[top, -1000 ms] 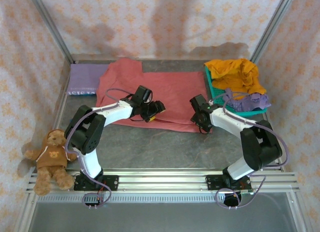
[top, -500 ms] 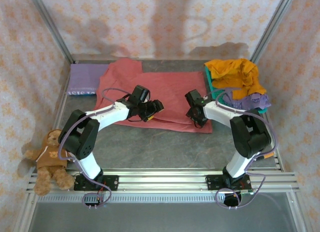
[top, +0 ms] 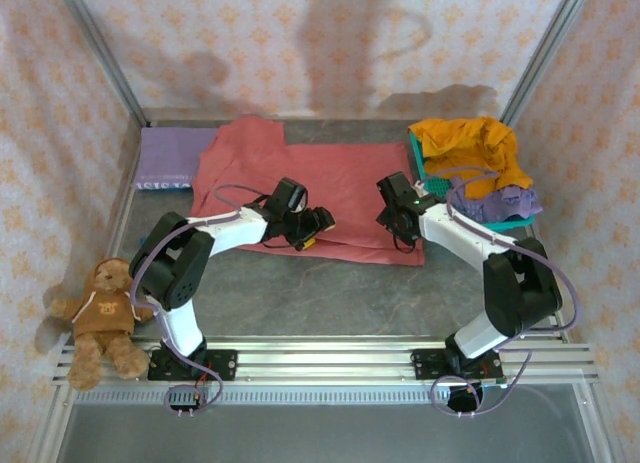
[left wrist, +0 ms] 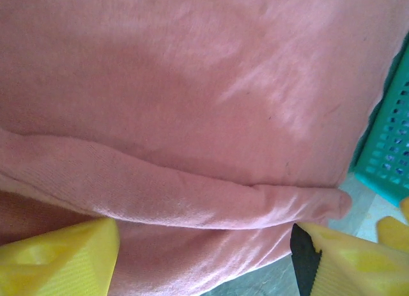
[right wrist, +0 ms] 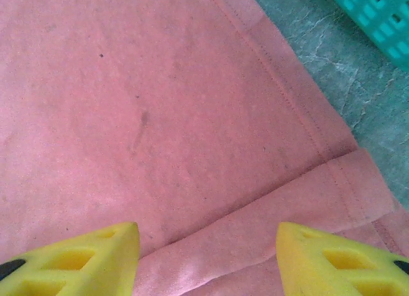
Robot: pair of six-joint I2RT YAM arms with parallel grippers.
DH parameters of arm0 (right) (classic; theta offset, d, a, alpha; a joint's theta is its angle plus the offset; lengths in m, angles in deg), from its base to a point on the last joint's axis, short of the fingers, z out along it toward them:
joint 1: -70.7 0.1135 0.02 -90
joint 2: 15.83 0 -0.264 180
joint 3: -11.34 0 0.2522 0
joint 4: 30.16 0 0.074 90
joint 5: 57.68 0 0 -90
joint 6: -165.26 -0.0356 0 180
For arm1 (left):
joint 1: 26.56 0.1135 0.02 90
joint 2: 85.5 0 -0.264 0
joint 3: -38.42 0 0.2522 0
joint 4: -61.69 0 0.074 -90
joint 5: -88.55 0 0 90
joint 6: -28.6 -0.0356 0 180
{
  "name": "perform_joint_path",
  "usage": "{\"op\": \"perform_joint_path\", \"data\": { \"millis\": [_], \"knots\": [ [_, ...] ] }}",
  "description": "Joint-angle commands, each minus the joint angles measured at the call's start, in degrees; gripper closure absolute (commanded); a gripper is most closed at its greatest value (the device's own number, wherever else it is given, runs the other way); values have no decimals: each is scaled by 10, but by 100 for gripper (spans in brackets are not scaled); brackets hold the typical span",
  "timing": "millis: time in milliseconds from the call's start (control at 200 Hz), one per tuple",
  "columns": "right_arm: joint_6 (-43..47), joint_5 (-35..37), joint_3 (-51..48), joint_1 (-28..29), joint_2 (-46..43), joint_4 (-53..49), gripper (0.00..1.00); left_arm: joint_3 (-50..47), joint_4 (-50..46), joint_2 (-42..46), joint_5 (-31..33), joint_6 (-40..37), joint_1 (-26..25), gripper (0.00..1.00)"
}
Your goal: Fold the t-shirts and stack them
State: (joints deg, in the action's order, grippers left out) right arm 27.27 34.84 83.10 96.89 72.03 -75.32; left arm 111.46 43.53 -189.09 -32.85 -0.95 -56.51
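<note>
A dusty red t-shirt [top: 320, 188] lies spread across the middle of the table, its near edge doubled into a fold [left wrist: 192, 200]. My left gripper [top: 312, 228] hovers open over that near edge, yellow fingers [left wrist: 57, 257] either side of the fold with nothing pinched. My right gripper [top: 397, 231] stands open over the shirt's near right corner [right wrist: 345, 174], fingers [right wrist: 339, 264] apart above the hem. A mustard orange t-shirt [top: 470, 148] and a lavender one [top: 495, 201] lie heaped in the basket. A folded lavender t-shirt [top: 170, 155] rests at the back left.
The teal mesh basket [top: 425, 178] stands at the right, close to my right arm; its wall [left wrist: 386, 149] is just beyond the shirt's edge. A brown teddy bear [top: 105, 313] sits at the near left. Bare grey tabletop [top: 330, 293] lies in front.
Both grippers have shifted slightly: the left a little nearer, the right up and back from the shirt's near edge. The shirt lies as before.
</note>
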Motion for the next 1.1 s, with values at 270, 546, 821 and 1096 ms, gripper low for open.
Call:
{"op": "perform_joint_path", "data": {
  "millis": [270, 546, 821, 1096],
  "knots": [
    [6, 29, 15, -3, -17, -41, 41, 20, 34, -22, -8, 21, -9, 28],
    [3, 28, 12, -3, -33, -45, 41, 83, 75, -90, -15, 45, -9, 28],
    [-21, -7, -12, -3, -28, -27, 41, 177, 79, -148, -11, 62, 7, 28],
    [-20, -34, -17, -3, -13, -28, 41, 249, 1, -148, -14, 16, 37, 28]
  ]
}}
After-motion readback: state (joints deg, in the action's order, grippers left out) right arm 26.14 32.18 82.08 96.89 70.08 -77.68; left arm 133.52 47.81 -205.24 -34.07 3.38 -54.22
